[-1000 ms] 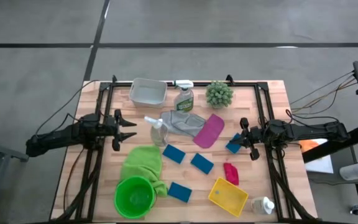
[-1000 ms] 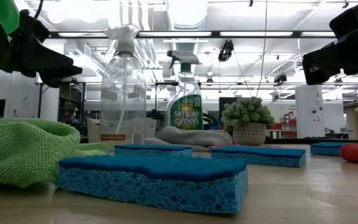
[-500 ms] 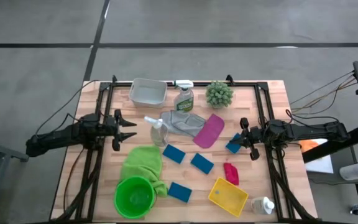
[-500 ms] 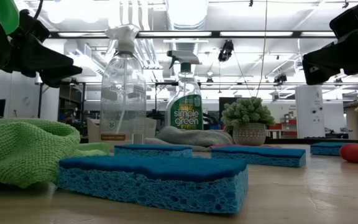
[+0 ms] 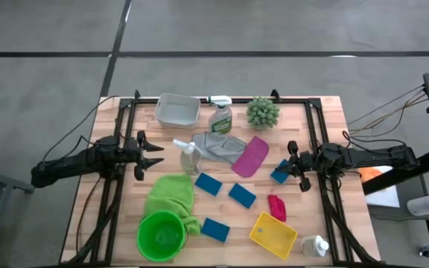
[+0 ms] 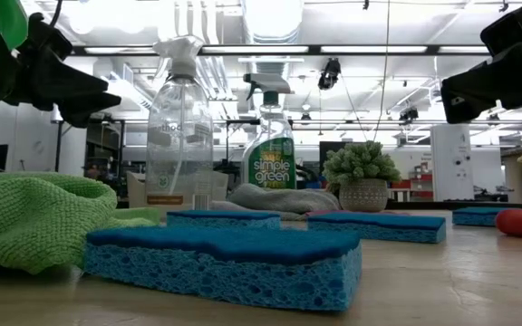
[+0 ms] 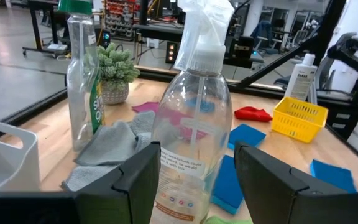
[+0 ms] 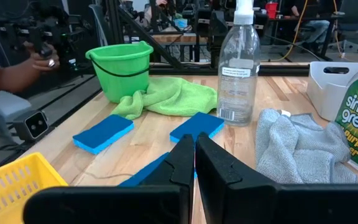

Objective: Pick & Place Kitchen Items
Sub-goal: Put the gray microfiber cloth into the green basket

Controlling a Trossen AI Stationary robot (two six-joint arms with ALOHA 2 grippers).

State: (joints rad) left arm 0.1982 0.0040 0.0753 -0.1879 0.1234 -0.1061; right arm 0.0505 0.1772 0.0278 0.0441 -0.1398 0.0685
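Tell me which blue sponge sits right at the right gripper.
The blue sponge beside the right gripper, near the table's right side; the other three lie farther left.

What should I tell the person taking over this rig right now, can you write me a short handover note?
Left gripper: open, holding nothing, hovering at the table's left side, aimed at the empty clear spray bottle.
Right gripper: shut, holding nothing, at the right side, next to a blue sponge near the table's right edge.
Items: three more blue sponges mid-table, green cloth draped beside the green bucket, grey cloth and pink cloth at centre, red item beside the yellow basket, white bottle at the front right corner.
Done: nothing in bucket, basket or white bin.
Left: apparently every pick and place.
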